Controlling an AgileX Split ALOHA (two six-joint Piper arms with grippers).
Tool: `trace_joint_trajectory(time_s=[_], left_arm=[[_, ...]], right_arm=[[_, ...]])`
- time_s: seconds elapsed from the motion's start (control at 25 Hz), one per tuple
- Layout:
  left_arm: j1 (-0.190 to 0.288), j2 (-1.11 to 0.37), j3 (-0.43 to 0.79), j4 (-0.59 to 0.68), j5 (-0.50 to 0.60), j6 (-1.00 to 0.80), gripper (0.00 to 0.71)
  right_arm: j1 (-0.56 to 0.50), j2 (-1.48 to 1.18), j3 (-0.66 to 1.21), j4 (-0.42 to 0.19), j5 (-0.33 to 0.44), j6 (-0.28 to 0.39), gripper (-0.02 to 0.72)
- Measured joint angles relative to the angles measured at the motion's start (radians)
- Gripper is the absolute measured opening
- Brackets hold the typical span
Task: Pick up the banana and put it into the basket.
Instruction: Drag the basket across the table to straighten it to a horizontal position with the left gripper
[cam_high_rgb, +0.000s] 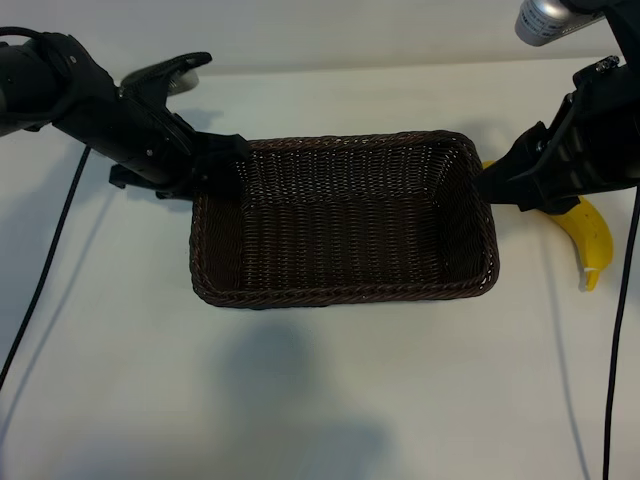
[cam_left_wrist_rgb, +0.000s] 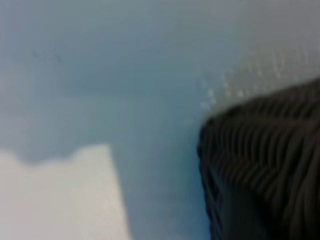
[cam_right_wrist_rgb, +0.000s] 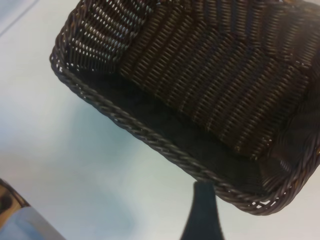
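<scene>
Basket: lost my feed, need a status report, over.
Basket empty. Banana on table behind right arm, outside basket. Left end effector at basket's left rim; right end effector well above its right rim, holding nothing.

The basket (cam_high_rgb: 345, 290) is woven from dark brown wicker, ribbed and rough, with a braided rim that carries a faint sheen. The banana (cam_high_rgb: 590, 235) is covered by smooth, slightly glossy yellow peel. The table (cam_high_rgb: 320, 400) is surfaced in smooth, matt white. The arms are cased in matt black plastic.
</scene>
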Motion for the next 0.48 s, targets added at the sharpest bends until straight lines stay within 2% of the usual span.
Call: trace_joint_trajectory(time_s=[0.08,0.16,0.32,0.48], left_arm=[[0.0,0.0,0.0,0.0,0.012,-0.001,0.577],[0.0,0.0,0.0,0.0,0.02,-0.003,0.63],[0.0,-0.021,0.0,0.013,0.026,-0.015,0.634],[0.0,-0.085,0.0,0.106,0.043,-0.079,0.627]], right_arm=[[0.0,0.0,0.0,0.0,0.006,0.0,0.56],[0.0,0.0,0.0,0.0,0.012,0.0,0.56],[0.0,0.0,0.0,0.0,0.014,0.0,0.56],[0.0,0.0,0.0,-0.001,0.014,0.0,0.56]])
